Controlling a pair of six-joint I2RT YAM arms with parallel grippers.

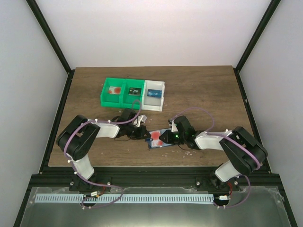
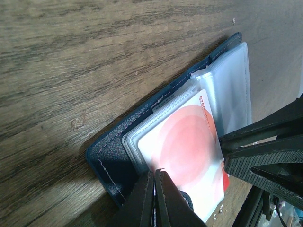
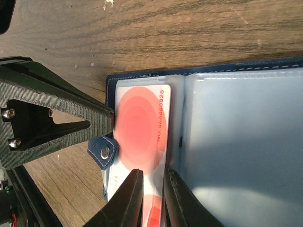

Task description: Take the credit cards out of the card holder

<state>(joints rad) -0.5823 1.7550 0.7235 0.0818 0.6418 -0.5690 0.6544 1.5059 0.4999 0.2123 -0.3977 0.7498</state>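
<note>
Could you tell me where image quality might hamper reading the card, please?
Top view: evenly lit, soft shadows under the arms, but the holder is tiny. Left wrist view: table sharp, card hazy behind its clear sleeve, which shows pale glare. Right wrist view: the card's red spot is blurred, its print roughly readable.

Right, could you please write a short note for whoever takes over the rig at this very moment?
Left gripper: jaws shut, tips on the edge of the card holder; whether they pinch it is unclear.
Right gripper: jaws part open around the near end of a card.
The card holder lies open on the table between the arms; the card is not yet out of its clear pocket.
Done: a loose card lies in the green bin.
Left: draw this card out, check the other pockets.
</note>
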